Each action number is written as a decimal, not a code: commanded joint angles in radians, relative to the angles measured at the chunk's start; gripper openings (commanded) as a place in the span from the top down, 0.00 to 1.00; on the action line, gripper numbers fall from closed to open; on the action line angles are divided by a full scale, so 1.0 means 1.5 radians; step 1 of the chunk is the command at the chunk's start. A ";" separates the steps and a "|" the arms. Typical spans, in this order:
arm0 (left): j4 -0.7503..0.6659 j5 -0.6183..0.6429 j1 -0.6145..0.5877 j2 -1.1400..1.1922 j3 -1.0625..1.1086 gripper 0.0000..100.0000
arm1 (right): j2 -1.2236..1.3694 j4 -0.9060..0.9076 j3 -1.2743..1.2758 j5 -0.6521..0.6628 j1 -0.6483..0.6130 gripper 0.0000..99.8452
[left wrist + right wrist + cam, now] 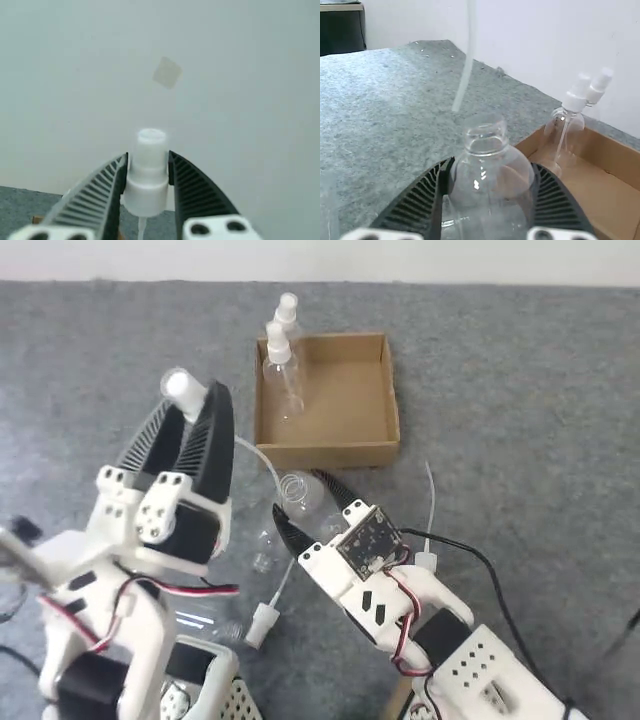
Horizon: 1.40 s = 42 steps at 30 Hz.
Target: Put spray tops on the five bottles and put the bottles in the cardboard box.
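My left gripper (190, 396) is raised above the table, shut on a white spray top (180, 387) (149, 172). The top's thin tube (262, 458) (465, 60) hangs down toward the open neck of a clear bottle (298, 486) (489, 170). My right gripper (298, 496) (492, 167) is shut on that upright bottle, just in front of the cardboard box (372, 400) (605, 175). Two bottles with spray tops (281, 358) (572, 112) stand in the box's far left corner.
On the grey carpet, a loose spray top (262, 620) lies between the arms. Another loose top (427, 560) lies by the right arm, its tube pointing away. A clear bottle (264, 552) lies near the left arm. A white wall stands behind the table.
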 commanded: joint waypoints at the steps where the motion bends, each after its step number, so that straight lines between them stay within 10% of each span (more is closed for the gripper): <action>1: -0.018 -0.001 -0.002 -0.039 0.012 0.99 | -0.019 -0.016 -0.009 0.005 -0.008 0.86; 42: -0.018 -0.097 0.044 -0.236 0.253 0.99 | -0.025 -0.010 -0.007 0.009 -0.038 0.86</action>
